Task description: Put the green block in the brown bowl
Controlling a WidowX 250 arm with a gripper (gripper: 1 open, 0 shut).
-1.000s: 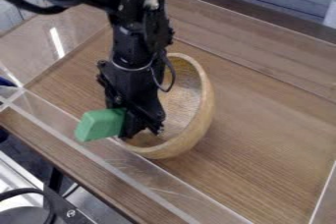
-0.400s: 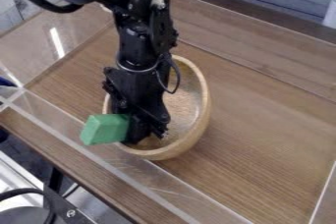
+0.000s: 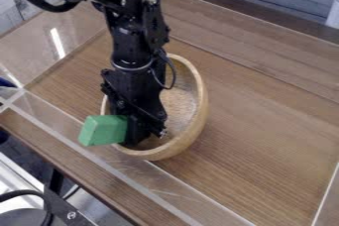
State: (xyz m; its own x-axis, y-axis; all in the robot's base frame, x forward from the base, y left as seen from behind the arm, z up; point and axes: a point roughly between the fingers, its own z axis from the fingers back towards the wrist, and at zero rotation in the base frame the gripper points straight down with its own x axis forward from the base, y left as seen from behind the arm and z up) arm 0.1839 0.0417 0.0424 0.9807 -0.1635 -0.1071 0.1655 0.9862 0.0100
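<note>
The green block [image 3: 101, 130] is pinched at its right end by my gripper [image 3: 129, 128], which is shut on it. The block hangs at the near-left rim of the brown bowl [image 3: 192, 96], sticking out leftward past the rim. My black arm comes down from the upper left and covers the bowl's left half; whether the block touches the rim I cannot tell. The bowl rests on the wooden table [image 3: 265, 121], slightly tipped toward the left.
A clear plastic wall [image 3: 79, 175] runs along the table's near edge, close to the bowl and block. Another clear wall stands at the left end. Open wooden surface lies to the right of and behind the bowl. Black cables hang below the front edge.
The arm has shifted slightly left and the bowl has tilted back a little. The block stays gripped at about the same spot by the rim.
</note>
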